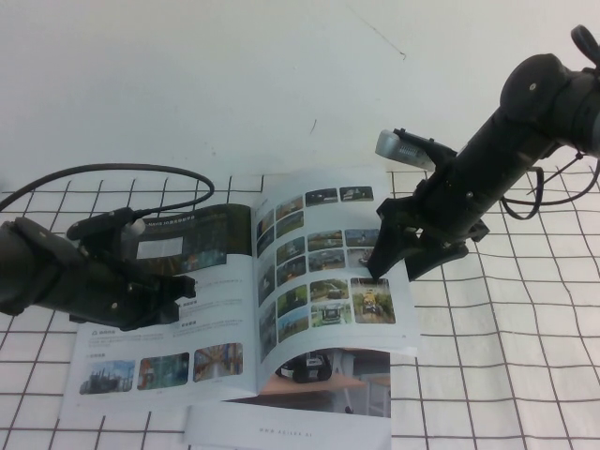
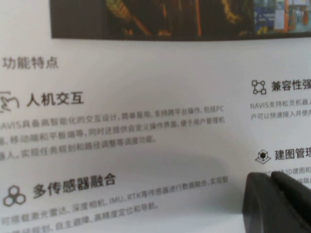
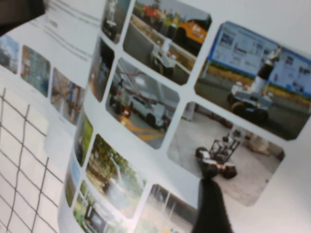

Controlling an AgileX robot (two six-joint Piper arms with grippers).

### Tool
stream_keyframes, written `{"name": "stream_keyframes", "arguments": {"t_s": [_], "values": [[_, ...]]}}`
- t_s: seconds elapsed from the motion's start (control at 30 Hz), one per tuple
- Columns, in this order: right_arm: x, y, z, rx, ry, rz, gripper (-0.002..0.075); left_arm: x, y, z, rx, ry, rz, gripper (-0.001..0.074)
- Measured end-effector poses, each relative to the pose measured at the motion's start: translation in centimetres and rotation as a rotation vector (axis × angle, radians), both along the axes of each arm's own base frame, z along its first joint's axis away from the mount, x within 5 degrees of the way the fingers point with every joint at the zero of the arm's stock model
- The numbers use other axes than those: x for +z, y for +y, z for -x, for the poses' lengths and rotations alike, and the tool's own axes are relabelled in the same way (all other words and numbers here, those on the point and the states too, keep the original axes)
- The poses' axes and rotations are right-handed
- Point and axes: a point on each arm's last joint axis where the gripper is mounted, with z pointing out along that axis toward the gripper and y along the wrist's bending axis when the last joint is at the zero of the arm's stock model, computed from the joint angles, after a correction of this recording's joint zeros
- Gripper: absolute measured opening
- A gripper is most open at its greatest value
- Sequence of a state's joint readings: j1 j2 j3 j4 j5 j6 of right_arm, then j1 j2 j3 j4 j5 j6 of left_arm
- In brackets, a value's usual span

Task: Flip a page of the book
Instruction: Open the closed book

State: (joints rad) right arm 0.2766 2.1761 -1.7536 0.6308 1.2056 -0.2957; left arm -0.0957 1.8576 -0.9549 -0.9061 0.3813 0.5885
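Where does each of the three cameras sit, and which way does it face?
High view: raised on the robot's side, angled down at the thin glossy open book on the gridded table; both black arms show, left tool on the left-hand sheet, right tool at the glossy white page of vehicle photos.
Left wrist: close above printed Chinese text; dark fingertips show.
Right wrist: looks along the photo page; two dark fingertips show.
Shared: high and right wrist both show that photo page.

Desk [image 1: 525,375] covered in white sheet with black grid lines. Plain white wall [image 1: 234,75] behind, faint scuffs and one thin crack upper right. Lighting flat, even.
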Motion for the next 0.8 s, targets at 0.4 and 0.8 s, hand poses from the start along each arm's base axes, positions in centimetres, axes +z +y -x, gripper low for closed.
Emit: {"name": "stream_keyframes", "arguments": {"t_s": [0.4,0.8], "values": [[0.0,0.0,0.0,-0.014,0.012,0.009,0.0440,0.0,-0.9,0.0,-0.019,-0.027,-0.026,-0.0003],[2.1,2.1,-0.1,-0.004,-0.014,-0.330,0.0439,0.0,-0.9,0.0,-0.019,-0.027,-0.026,-0.0002]]}}
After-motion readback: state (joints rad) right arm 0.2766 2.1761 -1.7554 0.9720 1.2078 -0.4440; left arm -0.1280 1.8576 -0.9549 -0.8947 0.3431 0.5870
